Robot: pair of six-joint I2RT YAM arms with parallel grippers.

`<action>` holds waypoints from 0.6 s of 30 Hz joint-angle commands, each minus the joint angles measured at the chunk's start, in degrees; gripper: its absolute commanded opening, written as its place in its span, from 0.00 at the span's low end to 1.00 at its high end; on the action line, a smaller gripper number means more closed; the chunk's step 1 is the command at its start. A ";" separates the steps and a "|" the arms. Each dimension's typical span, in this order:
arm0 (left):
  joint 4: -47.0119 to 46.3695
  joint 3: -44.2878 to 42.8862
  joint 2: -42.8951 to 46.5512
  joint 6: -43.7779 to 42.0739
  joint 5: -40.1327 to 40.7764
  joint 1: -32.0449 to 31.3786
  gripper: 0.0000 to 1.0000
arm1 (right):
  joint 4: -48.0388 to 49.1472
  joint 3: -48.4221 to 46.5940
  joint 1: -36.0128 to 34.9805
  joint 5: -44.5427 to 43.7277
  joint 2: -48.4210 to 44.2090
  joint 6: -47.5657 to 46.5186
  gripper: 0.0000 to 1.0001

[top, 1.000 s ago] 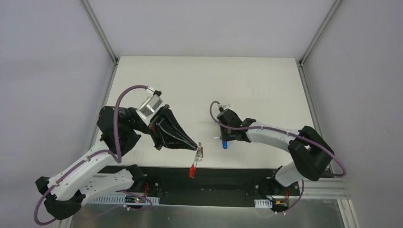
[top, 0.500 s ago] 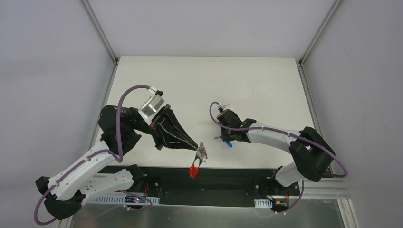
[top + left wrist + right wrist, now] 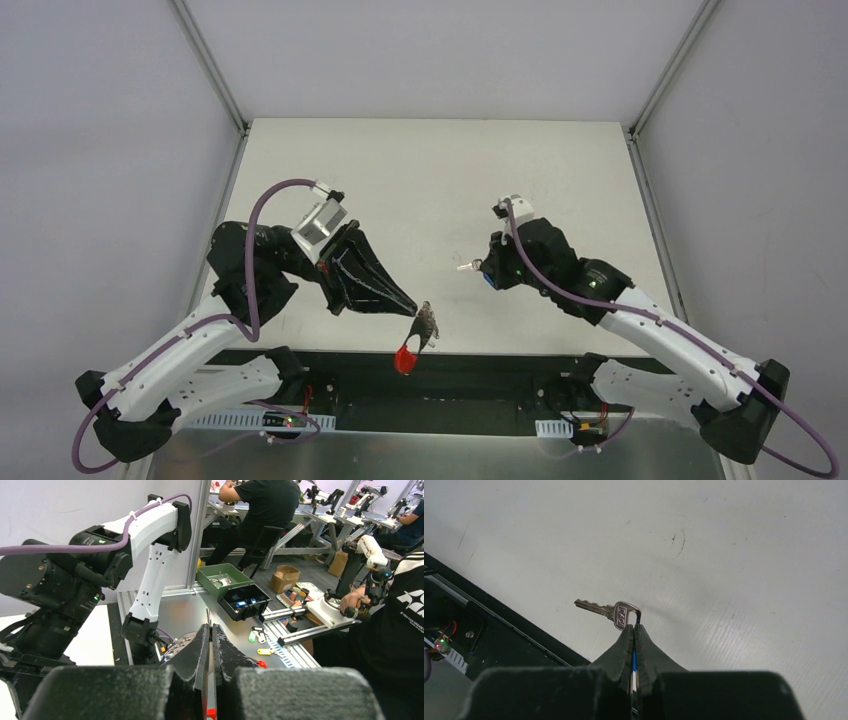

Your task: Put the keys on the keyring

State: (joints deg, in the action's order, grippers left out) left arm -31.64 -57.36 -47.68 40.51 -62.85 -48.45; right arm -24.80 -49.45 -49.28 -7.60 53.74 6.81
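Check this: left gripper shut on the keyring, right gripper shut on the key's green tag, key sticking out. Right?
Not green: the right wrist view shows a blue tag pinched in the right gripper, the key sticking out. The left gripper is shut on the keyring, as stated.

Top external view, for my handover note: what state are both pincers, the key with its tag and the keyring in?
Left pincer, shut on the wire rings.
Silver wire keyring with red curved plastic strip, gripped at the rings, red strip dangling free.
Right pincer, shut on the blue tag.
Small metal key with blue oblong plastic tag, tag clamped, key sticking out past the fingertips, not yet on the rings.
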 commanded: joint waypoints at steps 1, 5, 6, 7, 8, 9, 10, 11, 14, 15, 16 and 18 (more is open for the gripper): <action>-5.25 -1.00 -0.27 0.71 -1.13 -0.47 0.00 | -9.62 -4.01 -0.27 2.67 4.99 -2.27 0.00; -5.89 -0.78 -0.25 1.39 -1.18 -0.44 0.00 | -2.83 1.28 -0.24 3.31 11.39 2.05 0.00; -5.89 -0.74 -0.14 1.41 -1.07 -0.47 0.00 | -0.66 2.77 -0.29 3.17 12.94 3.35 0.00; -5.78 -0.71 0.01 1.42 -0.97 -0.45 0.00 | 1.49 4.08 -0.24 2.97 14.58 4.37 0.00; -5.47 -0.72 0.14 1.35 -1.00 -0.50 0.00 | 2.59 4.70 -0.29 2.74 16.28 5.36 0.00; -4.98 -0.81 0.20 1.09 -1.01 -0.50 0.00 | 3.30 5.10 -0.24 2.23 18.11 6.27 0.00; -4.66 -0.90 0.26 0.94 -1.04 -0.45 0.00 | 4.05 5.40 -0.35 1.86 19.78 6.89 0.00; -4.40 -0.94 0.35 0.78 -1.11 -0.43 0.00 | 4.81 5.60 -0.48 1.46 21.14 7.36 0.00; -3.25 -1.00 0.59 -0.07 -1.14 -0.43 0.00 | 6.95 6.56 -0.85 0.78 22.81 8.38 0.02; -2.79 -1.04 0.66 -0.39 -1.14 -0.43 0.00 | 7.44 6.82 -0.89 0.40 22.84 8.65 0.09; -2.41 -1.00 0.73 -0.71 -1.13 -0.49 0.00 | 7.76 6.99 -0.94 0.29 22.79 8.85 0.17; -1.76 -1.00 0.75 -1.16 -1.11 -0.49 0.00 | 7.85 7.11 -0.99 -0.21 21.84 9.01 0.29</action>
State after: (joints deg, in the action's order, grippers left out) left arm -32.14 -57.36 -48.07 40.91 -63.02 -48.45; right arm -21.12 -42.06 -49.84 -5.80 77.30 13.72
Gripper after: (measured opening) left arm 0.006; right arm 0.211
